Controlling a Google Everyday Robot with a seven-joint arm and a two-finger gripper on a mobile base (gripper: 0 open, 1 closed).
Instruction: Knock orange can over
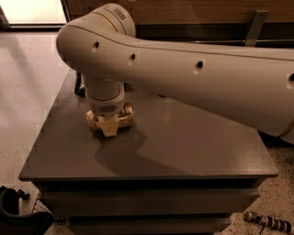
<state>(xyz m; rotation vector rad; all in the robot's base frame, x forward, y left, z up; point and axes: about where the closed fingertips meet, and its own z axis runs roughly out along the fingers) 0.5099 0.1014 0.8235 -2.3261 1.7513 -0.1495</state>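
The large cream-white robot arm (183, 69) reaches in from the right and bends down over the left part of the flat dark grey tabletop (197, 142). Its gripper (108, 127) sits low, right against the metallic copper-orange drink can (127, 115), which looks to be lying on its side beneath it. Whether the gripper is open or closed cannot be told

Grey table (193, 147), speckled pale floor (20, 133), wooden wall (193, 10) behind, bright light (32, 10) top-left
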